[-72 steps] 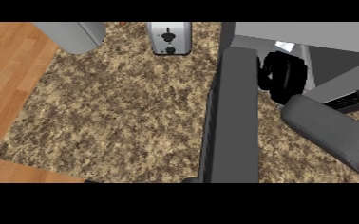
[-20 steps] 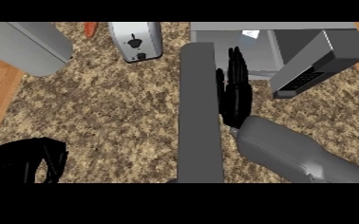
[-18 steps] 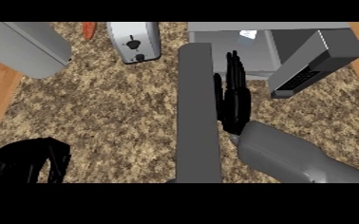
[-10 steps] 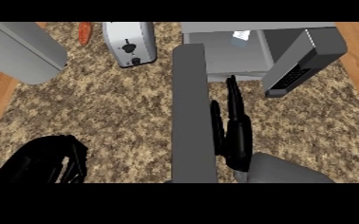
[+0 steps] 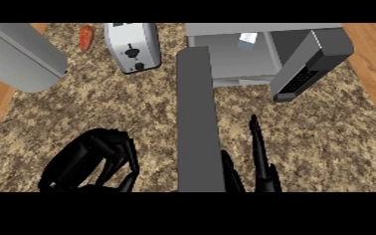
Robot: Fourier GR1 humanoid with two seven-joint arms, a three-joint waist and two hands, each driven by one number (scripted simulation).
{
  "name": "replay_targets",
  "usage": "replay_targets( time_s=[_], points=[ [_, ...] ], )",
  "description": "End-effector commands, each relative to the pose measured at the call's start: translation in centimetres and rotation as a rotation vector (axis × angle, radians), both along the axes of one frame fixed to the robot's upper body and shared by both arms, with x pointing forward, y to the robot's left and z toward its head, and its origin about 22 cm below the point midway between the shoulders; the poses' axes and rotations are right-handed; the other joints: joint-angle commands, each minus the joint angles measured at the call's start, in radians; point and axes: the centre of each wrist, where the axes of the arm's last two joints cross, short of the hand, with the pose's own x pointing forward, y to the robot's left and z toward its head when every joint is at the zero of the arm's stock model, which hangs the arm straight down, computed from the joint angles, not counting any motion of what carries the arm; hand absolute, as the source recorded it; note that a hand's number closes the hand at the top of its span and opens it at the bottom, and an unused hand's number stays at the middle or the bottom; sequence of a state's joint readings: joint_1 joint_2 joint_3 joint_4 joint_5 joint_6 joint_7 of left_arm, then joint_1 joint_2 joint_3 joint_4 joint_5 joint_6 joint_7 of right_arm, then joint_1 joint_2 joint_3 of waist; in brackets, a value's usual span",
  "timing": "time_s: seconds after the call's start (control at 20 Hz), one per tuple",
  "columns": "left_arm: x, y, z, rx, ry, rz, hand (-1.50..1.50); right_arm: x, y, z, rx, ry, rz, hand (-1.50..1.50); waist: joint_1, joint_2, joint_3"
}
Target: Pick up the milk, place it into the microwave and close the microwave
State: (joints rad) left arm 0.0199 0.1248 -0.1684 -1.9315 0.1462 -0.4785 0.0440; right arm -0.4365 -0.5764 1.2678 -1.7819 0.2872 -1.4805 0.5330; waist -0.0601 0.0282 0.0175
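The milk (image 5: 247, 41) stands far inside the microwave (image 5: 220, 55); its door (image 5: 200, 124) juts open toward us. Our right hand (image 5: 258, 164) is flat beside the door, left hand (image 5: 92, 162) curled empty. We judge the carton light, crushable; the door stiff, best pushed mid-panel.

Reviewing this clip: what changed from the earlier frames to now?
The right hand has pulled back from the microwave toward the lower edge, holding nothing. The left hand has come into view at lower left. The milk stays inside; the door stays open.

No readable text, label or number shows anywhere.
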Motion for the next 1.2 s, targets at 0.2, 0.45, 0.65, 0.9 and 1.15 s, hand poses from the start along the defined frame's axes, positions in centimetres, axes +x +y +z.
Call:
replay_targets(
  time_s=[0.2,0.45,0.65,0.9,1.15],
  points=[
    [1.7,-6.6,-3.2,0.169,0.061,-0.126,1.50,-4.1,-1.9,1.0,0.026,-0.030,0.051,-1.50,-0.001,-0.003,-0.002],
    [2.8,-9.6,-5.3,0.233,0.058,-0.104,1.50,-6.3,-3.1,1.5,-0.004,-0.065,0.114,-1.50,0.000,-0.002,-0.004],
    [2.4,-10.4,-7.3,0.201,-0.002,-0.060,1.50,-6.8,-3.1,3.4,0.048,-0.108,0.154,-1.50,0.009,-0.003,-0.006],
    [2.4,-12.1,-9.0,0.148,-0.023,-0.035,1.50,-7.8,-2.8,5.2,0.108,-0.186,0.215,-1.50,-0.005,0.003,-0.006],
    [1.9,-14.0,-11.5,0.179,-0.009,-0.015,1.50,-9.0,-3.5,6.3,0.117,-0.177,0.262,-1.50,-0.025,0.008,-0.009]
  ],
)
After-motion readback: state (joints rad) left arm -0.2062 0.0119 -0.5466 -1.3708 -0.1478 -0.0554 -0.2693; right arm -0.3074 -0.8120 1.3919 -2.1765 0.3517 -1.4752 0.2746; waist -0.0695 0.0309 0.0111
